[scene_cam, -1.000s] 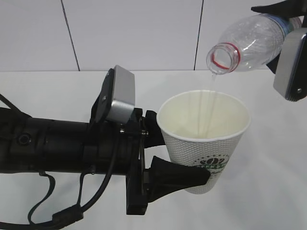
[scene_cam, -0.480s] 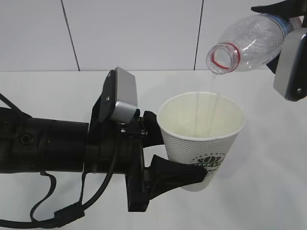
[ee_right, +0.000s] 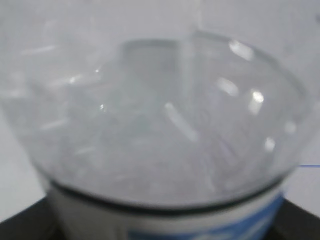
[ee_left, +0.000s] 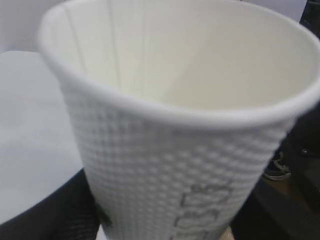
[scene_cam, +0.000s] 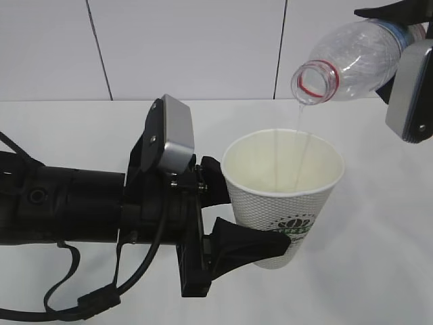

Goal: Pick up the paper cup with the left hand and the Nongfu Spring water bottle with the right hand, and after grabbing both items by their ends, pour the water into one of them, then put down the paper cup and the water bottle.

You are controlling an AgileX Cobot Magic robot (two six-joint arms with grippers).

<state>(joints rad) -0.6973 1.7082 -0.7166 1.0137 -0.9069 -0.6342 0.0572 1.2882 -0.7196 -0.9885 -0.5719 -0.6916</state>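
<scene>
Left hand [scene_cam: 254, 223], black arm with silver-grey box, fingers clamped on white dimpled paper cup [scene_cam: 281, 196], has slid slightly left and down since a second ago.

Right hand [scene_cam: 409, 57] unmoved, grasping tilted clear ribbed water bottle [scene_cam: 348, 57].

Thin clear water stream [scene_cam: 298, 145] keeps falling inside the rim: pouring under way.

Exterior view — slanted down onto the tabletop [scene_cam: 379, 271], close. Left wrist view — against the paper cup [ee_left: 165, 165], shared with exterior [scene_cam: 287, 203]. Right wrist view — pressed to the bottle [ee_right: 160, 115].
</scene>
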